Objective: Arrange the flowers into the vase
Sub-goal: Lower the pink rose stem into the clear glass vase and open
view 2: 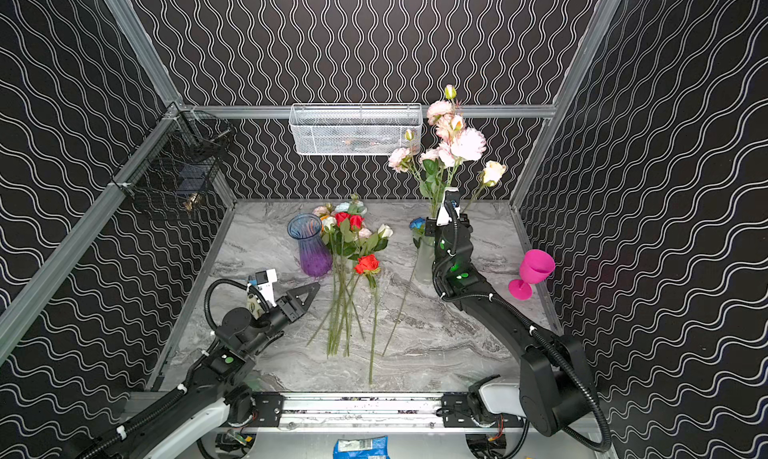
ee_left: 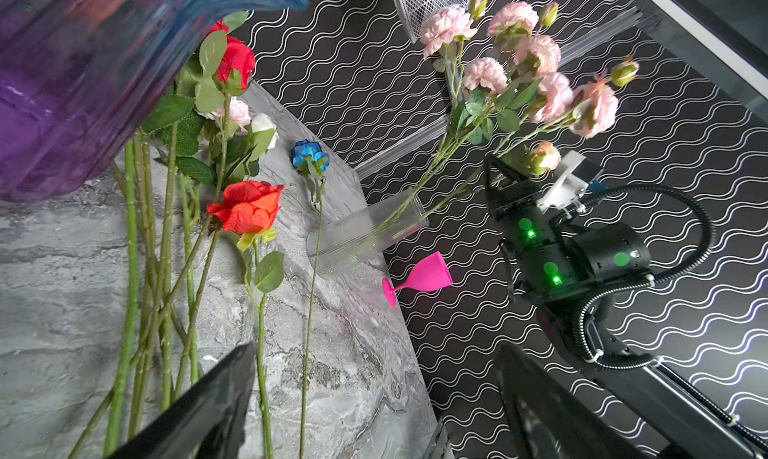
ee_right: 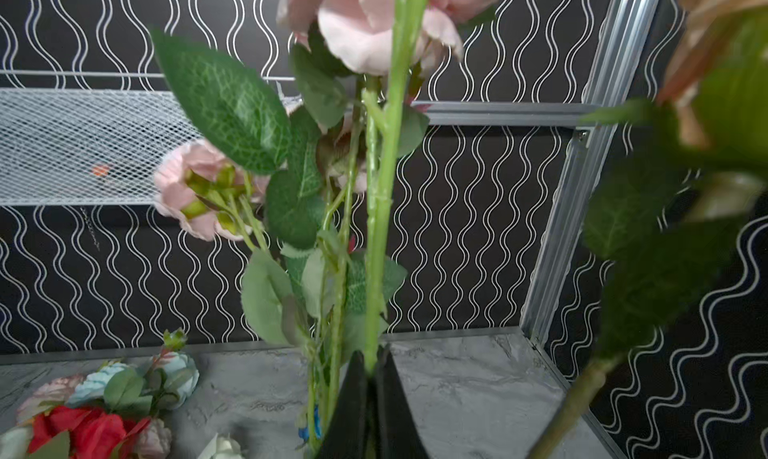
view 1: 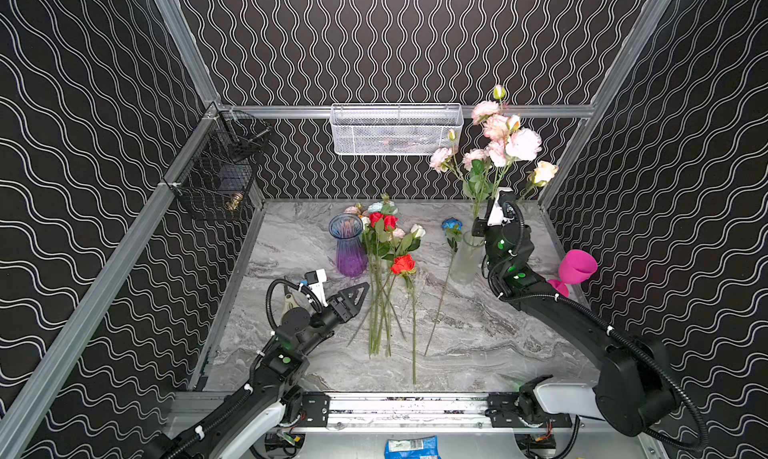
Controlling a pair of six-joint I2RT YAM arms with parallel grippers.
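The left gripper [view 1: 360, 291] hung wide open and empty near the blue-to-purple fluted glass vase [view 1: 349, 249]. It pointed toward the loose red, orange, white and pale-blue green-stemmed flowers [view 1: 386, 270] lying beside that vase. Further right lay a blue rose [view 1: 451, 223], its stem running past the clear ribbed glass vase [view 1: 465, 257]. The pink spray [view 1: 498, 141] stood in that clear vase, and the right gripper [ee_right: 372, 369] was clamped on one of its green stems near the mouth.

The step in hand looked like seating that spray. Next would probably come a gentle release that does not tip the vase, then a pick from the pile.

The grey marble-patterned tabletop [view 1: 478, 336] sat within black wavy-lined walls [view 1: 415, 41]. A black wire basket [view 1: 220, 166] hung on the left, a white mesh basket [view 1: 397, 128] at the back, and a magenta plastic goblet [view 1: 577, 267] stood at the right edge.
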